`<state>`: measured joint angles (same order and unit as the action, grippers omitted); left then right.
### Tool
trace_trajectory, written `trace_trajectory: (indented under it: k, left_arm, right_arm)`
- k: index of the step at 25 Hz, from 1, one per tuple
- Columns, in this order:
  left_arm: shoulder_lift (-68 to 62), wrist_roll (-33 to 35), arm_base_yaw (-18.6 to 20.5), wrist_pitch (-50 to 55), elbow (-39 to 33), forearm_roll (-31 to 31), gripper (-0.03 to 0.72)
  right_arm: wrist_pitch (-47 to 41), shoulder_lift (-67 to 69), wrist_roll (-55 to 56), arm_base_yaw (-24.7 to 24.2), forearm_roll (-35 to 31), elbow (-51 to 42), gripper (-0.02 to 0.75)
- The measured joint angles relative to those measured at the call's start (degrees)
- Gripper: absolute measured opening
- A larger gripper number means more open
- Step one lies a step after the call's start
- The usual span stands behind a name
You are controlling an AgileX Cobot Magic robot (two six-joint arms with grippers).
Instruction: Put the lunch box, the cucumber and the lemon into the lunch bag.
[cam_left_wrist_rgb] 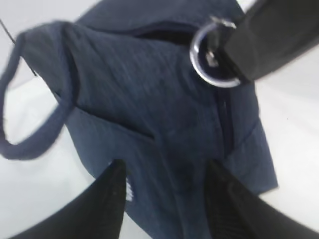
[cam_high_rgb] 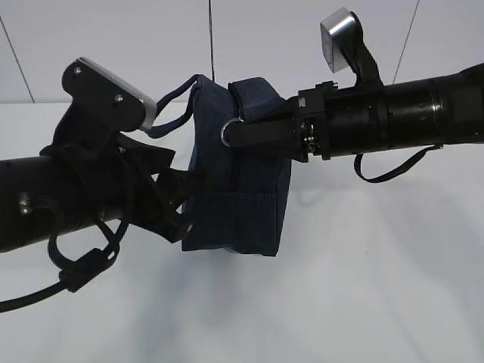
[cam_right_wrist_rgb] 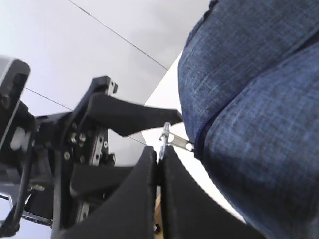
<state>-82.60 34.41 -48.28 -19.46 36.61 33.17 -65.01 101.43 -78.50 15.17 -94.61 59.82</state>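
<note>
Right end effector point(cam_high_rgb: 240, 134) pinches ring pull point(cam_high_rgb: 229, 133); left end effector point(cam_left_wrist_rgb: 167, 199) straddles lunch bag point(cam_high_rgb: 238, 189).

My arms are matte black tubes with ribbed collars near the wrists. Above each gripper rides a silver-capped camera block on a black bracket, fixed with small screws. Black cables loop beneath both forearms. My left gripper point(cam_left_wrist_rgb: 167, 199) and right gripper point(cam_right_wrist_rgb: 158, 172) carry smooth black tapered fingers point(cam_left_wrist_rgb: 107, 196)
</note>
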Motion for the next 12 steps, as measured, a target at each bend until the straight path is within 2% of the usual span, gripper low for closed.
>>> trace_trajectory:
  k: [3,7,12]
  left_arm:
    - [0.0,-2.2,0.0,-3.6,0.0,-1.5,0.349]
    - [-0.5,-7.4,0.0,-4.7,0.0,-7.2,0.335]
    - [-3.0,-9.9,0.0,-4.8,0.0,-8.9,0.33]
  right_arm:
    - [0.0,0.0,0.0,0.0,0.0,0.0,0.007]
    - [0.0,0.0,0.0,0.0,0.0,0.0,0.007]
    - [0.0,0.0,0.0,0.0,0.0,0.0,0.007]
